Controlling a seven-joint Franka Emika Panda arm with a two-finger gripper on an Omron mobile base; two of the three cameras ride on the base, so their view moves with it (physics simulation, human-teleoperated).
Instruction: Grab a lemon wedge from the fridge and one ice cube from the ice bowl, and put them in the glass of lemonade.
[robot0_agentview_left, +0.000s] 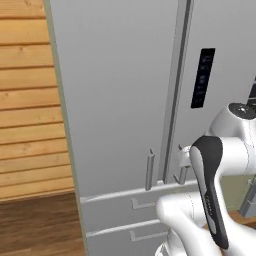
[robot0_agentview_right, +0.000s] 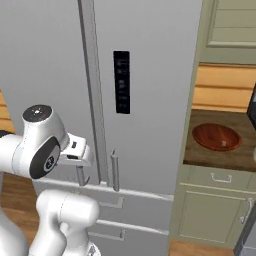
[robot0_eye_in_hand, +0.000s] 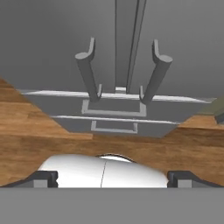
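Kitchen w/ wood-plank wall, wood floor; the fridge (robot0_agentview_left: 120, 100) fills the front, both doors closed, so lemon wedge presumably inside, unseen. Ice bowl (robot0_agentview_right: 216, 137) sits on the counter (robot0_agentview_right: 210, 155) right of the fridge; contents too small to tell. Risk: gripper (robot0_eye_in_hand: 112, 177) centred between the two door handles (robot0_eye_in_hand: 89, 72), so a straight approach would likely hit the door seam, not a bar. Arm folded, elbow high, hand aimed at handle bases, near but apart. Fingers wide apart, holding nothing
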